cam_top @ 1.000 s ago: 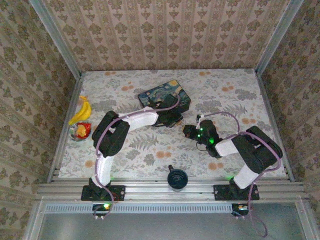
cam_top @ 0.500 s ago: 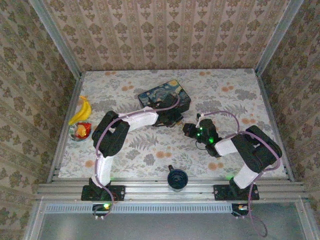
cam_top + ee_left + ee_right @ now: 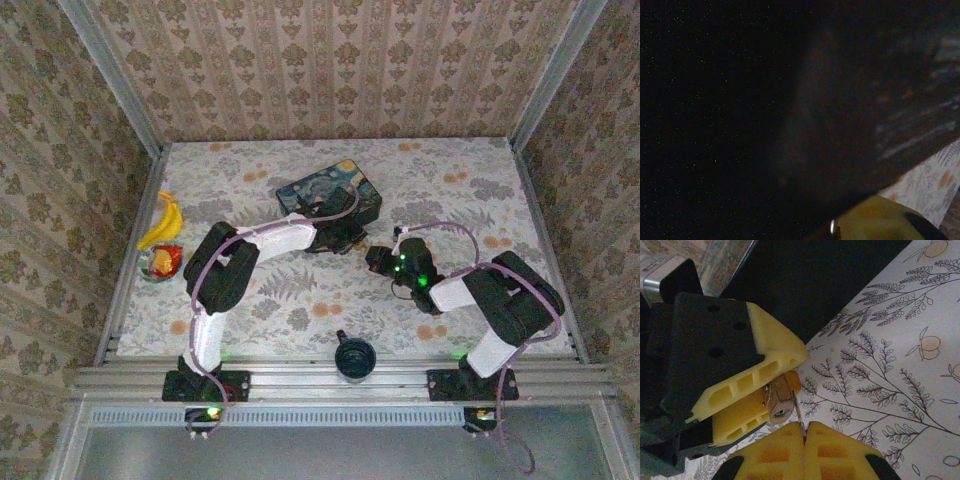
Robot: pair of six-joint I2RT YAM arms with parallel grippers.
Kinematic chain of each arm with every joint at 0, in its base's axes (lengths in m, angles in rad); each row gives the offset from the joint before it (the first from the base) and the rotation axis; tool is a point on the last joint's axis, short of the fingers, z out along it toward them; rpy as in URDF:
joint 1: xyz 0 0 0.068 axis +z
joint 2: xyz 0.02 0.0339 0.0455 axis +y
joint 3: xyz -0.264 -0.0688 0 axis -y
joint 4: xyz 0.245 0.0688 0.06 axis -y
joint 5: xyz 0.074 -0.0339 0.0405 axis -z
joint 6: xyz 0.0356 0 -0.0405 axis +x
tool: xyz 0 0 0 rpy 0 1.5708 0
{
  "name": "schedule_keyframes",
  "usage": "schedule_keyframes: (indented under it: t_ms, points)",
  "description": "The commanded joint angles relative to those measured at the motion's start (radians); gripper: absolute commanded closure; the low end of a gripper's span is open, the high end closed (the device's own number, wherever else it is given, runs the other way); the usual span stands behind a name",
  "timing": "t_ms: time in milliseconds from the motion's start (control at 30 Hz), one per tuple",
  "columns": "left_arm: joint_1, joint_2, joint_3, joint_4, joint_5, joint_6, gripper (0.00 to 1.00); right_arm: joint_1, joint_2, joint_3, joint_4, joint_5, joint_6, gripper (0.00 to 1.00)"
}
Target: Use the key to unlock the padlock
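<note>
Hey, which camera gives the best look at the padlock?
Right wrist: the padlock is close up, keyhole facing the lens, in the left gripper. Top external: too small to make out. Left wrist: too dark to tell.

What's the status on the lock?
Left pincer clamped on padlock. Right pincer shut on key. Key beside keyhole, not in. Box close behind, not blocking.

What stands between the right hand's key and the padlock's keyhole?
Nothing visible. The right hand pinches the key, its blade alongside the padlock that the left hand holds, keyhole uncovered.
</note>
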Motion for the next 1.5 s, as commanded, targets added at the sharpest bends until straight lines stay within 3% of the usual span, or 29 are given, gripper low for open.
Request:
schedule_keyframes:
  t_ms: [0,300,1467]
  points:
    - [-0.001,-0.011,-0.026,0.036,0.08,-0.07,1.0,0.008,-0.054,-0.023,-0.005,-0.003,0.007,1.0]
    - [-0.001,-0.012,-0.028,0.046,0.084,-0.073,1.0,0.008,-0.123,-0.023,-0.082,-0.01,-0.008,1.0]
    - [0.002,-0.01,-0.036,0.066,0.104,-0.081,1.0,0.007,-0.028,0.027,-0.055,0.02,0.041,1.0]
